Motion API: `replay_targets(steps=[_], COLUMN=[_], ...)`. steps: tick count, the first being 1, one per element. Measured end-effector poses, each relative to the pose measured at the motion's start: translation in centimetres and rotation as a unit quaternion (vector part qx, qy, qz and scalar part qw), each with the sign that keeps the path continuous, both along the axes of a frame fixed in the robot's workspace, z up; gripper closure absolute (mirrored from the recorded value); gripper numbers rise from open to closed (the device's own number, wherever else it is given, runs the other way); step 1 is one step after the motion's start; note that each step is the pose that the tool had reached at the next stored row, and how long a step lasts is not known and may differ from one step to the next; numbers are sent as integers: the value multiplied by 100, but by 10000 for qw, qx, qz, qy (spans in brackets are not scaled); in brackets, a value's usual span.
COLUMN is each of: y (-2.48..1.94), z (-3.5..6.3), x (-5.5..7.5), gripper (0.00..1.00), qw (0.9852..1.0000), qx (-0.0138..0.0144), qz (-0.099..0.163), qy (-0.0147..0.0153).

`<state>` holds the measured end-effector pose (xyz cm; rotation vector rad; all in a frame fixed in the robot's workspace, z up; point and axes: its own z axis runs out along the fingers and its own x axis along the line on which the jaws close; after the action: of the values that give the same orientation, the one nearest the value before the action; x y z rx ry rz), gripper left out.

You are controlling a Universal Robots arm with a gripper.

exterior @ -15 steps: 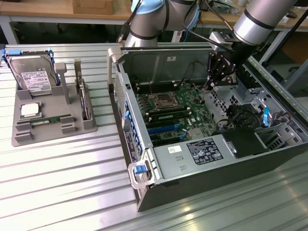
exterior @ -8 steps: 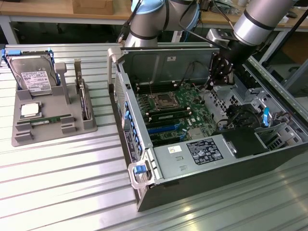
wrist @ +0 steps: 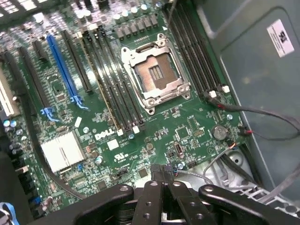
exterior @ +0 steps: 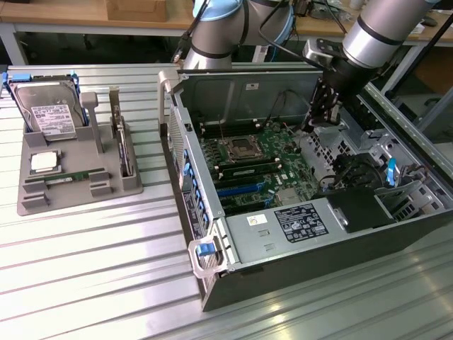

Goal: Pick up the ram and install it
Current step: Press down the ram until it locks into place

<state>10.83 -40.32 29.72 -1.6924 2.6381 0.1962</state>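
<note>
RAM (exterior: 67,177) lies flat in a low slot near the front of the grey holder tray (exterior: 32,202), on the exterior view's left — well apart from the arm. Green stick, dark chips, nothing touching it. Just behind it in the same tray sits the square silver processor chip (exterior: 44,162); the hard drive (exterior: 48,110) leans upright at the tray's back.

End effector (exterior: 320,113) hangs inside the open computer case (exterior: 283,244), above the far end of the motherboard (exterior: 265,156) on the exterior view's right. Fingers (wrist: 152,197) are pressed together, nothing between them — empty.

Wrist view looks down over the closed fingertips onto the motherboard: the CPU socket (wrist: 157,75) is bare with its metal frame around it, black memory slots (wrist: 112,84) run on both sides of the socket, and a blue expansion slot (wrist: 63,65) sits further out. A silver heatsink (wrist: 61,150) is mounted near the board's edge.

Case and tray both rest on the ribbed metal surface (exterior: 99,276), tray just beside the case's side wall.
</note>
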Motion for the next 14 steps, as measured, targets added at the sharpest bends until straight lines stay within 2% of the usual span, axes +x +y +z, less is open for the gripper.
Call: replay_targets(steps=[4, 6, 8, 10, 11, 12, 14], y=[0, 0, 0, 0, 0, 0, 0], z=[-7, -13, -19, -25, -31, -34, -39], x=[0, 0, 0, 0, 0, 0, 0], gripper=[89, 89, 89, 89, 89, 89, 89], qw=[9994, 9977, 9946, 9906, 9855, 9814, 9751], qx=[-8, -16, -23, -29, -34, -37, -40], qz=[-349, -683, -1034, -1371, -1697, -1921, -2217], qy=[0, 0, 0, 0, 0, 0, 1])
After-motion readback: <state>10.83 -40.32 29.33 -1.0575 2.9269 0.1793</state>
